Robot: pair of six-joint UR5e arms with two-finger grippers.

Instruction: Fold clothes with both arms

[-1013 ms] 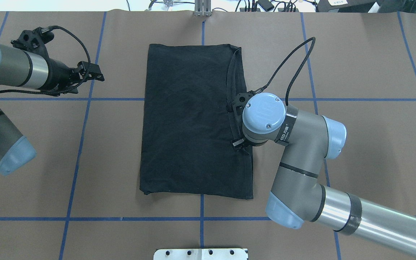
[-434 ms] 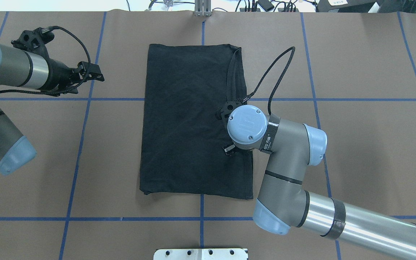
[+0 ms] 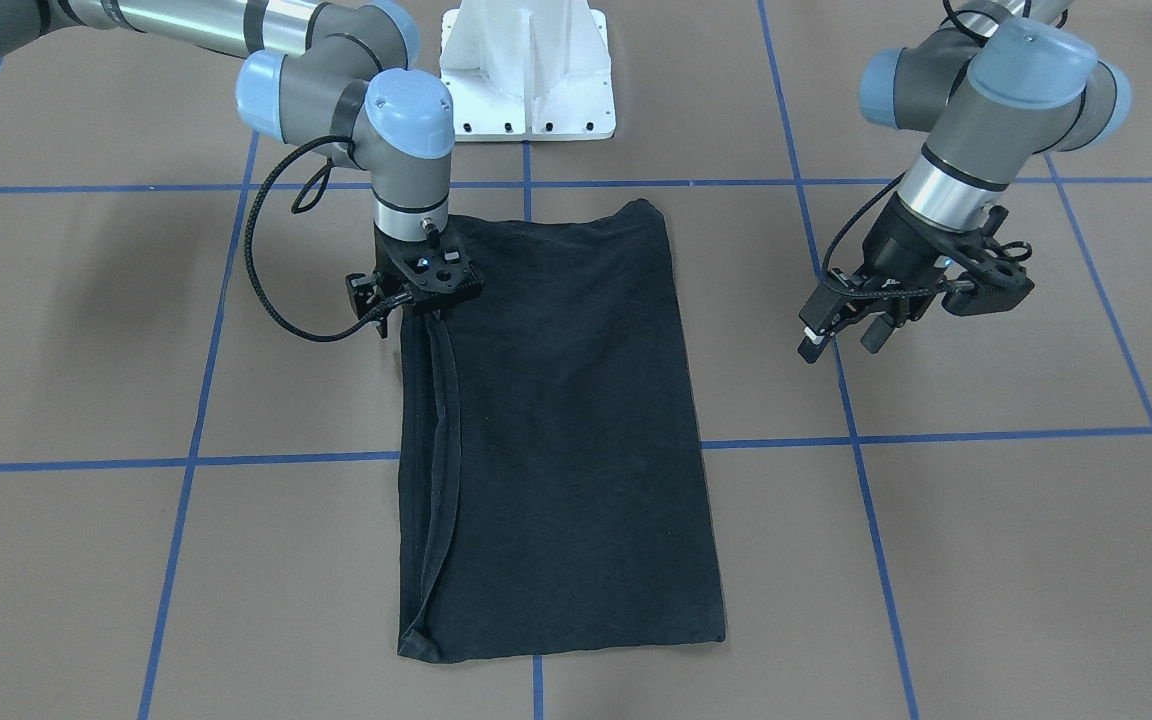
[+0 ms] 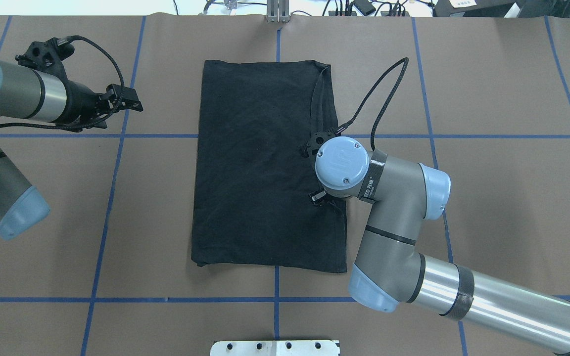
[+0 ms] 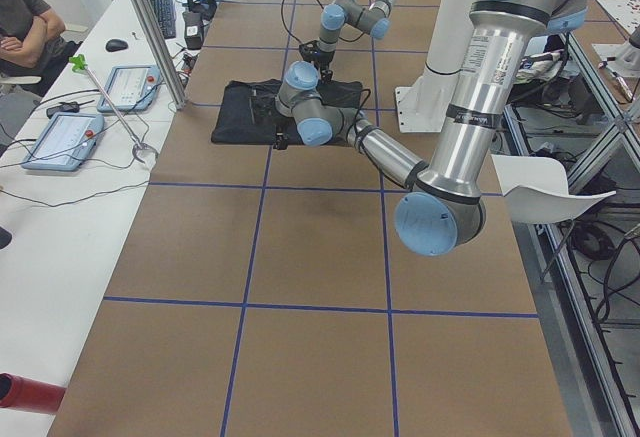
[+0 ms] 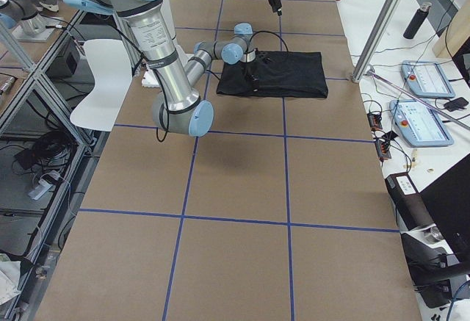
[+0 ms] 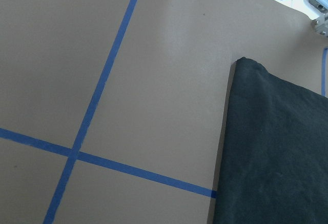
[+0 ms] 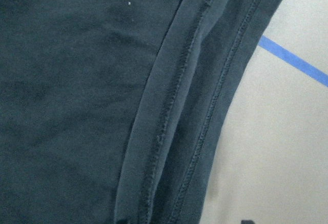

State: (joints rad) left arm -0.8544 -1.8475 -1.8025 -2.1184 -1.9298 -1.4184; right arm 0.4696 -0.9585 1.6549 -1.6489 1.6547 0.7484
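The black T-shirt [image 4: 260,163] lies flat on the brown table, folded into a long rectangle with only plain black showing [image 3: 556,430]. Its hemmed edges are stacked along its right side in the overhead view. My right gripper [image 3: 404,312] points straight down over that hemmed edge, near the middle of its length. One of its fingers [image 4: 317,198] sticks out from under the wrist. The right wrist view shows the hems [image 8: 174,106] close below, with the fingertips apart, so it is open. My left gripper [image 4: 129,99] is open and empty, hovering well left of the shirt [image 7: 277,147].
The white pedestal base [image 3: 526,70] stands at the robot's side of the table. Blue tape lines [image 4: 112,188] grid the brown surface. Cables and plugs [image 4: 364,7] lie along the far edge. An operator [image 5: 20,27] sits beyond the table's far side.
My right gripper moved left onto the shirt's edge, then drifted slightly back right. The shirt and my left arm have not moved.
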